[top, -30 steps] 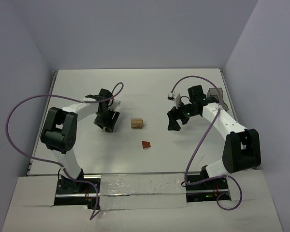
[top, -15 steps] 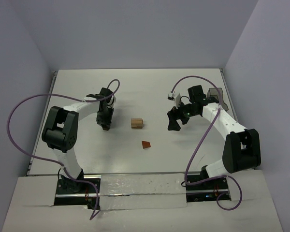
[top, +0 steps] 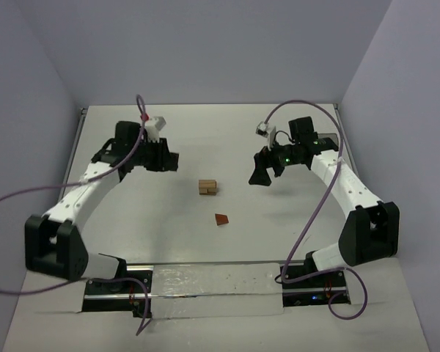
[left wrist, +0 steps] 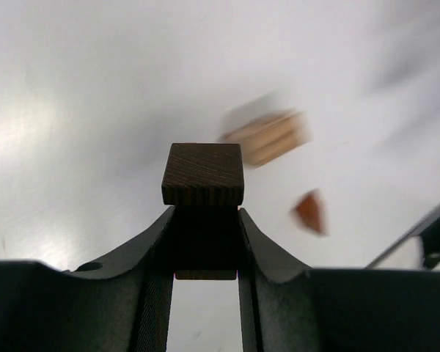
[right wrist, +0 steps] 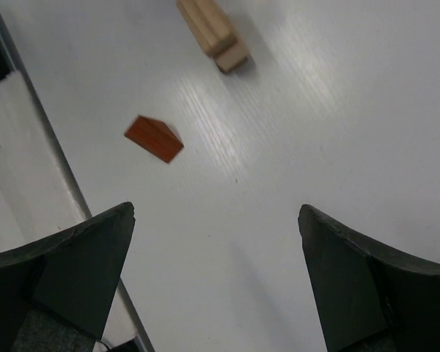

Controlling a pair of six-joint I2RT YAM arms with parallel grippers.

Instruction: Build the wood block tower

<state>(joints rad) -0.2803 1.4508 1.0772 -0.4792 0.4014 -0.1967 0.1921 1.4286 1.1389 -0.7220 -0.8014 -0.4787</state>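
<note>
The left claw (top: 169, 160) pinches a dark brown block (left wrist: 203, 174) between its fingers. The block's end-grain face stands proud of the fingertips, and it hangs above the counter (top: 154, 235) without touching it. The right claw (top: 262, 172) is spread wide with nothing between its fingers, hovering on the other side of the work area.

The start of the tower, a small cluster of tan blocks (top: 207, 188), rests on the counter between the two claws. It lies to the right of the left claw and a little closer to the arm bases. In the left wrist view the cluster is blurred, ahead and to the right of the held block. In the right wrist view its long sides run diagonally away from that claw. The reddish-brown wedge (top: 221, 219) lies by itself, apart from the tan blocks and closer to the bases, not touching anything.

The left claw looks slightly nearer the cluster and already carries a piece. The next move probably calls for it to hand the dark block over to the right claw in the air. The wedge is likely the roof piece, to go on last.
</note>
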